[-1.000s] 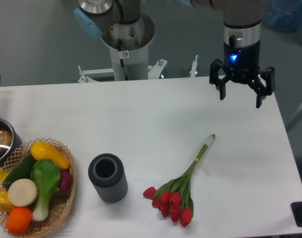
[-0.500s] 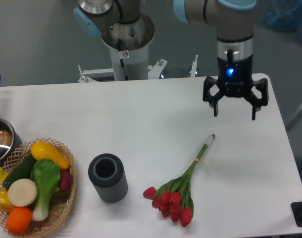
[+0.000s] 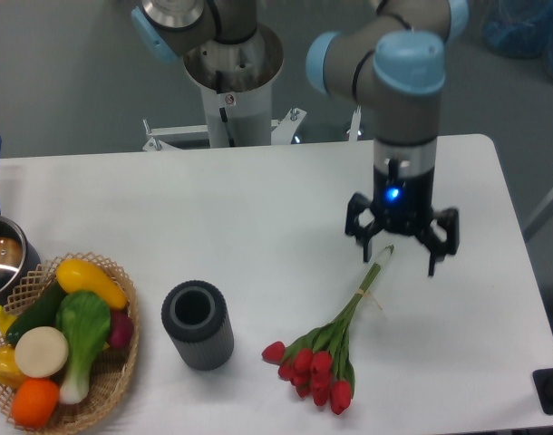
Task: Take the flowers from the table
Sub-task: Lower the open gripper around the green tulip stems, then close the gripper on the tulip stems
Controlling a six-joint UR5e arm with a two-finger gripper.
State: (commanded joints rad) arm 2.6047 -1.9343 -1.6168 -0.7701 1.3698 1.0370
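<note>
The flowers lie flat on the white table at the front right: red tulip buds toward the front, green stems running up and right to a tip below the gripper. My gripper is open and empty. It hangs high over the upper end of the stems, its fingers spread to either side of the stem tip. The fingers do not touch the table.
A dark grey ribbed cylinder vase stands upright left of the flowers. A wicker basket of vegetables sits at the front left edge. A pot with a blue handle is at the far left. The robot base stands behind the table.
The gripper has moved left and down from the table's back right corner to high above the stem tip. It stays open. The flowers have not moved.
</note>
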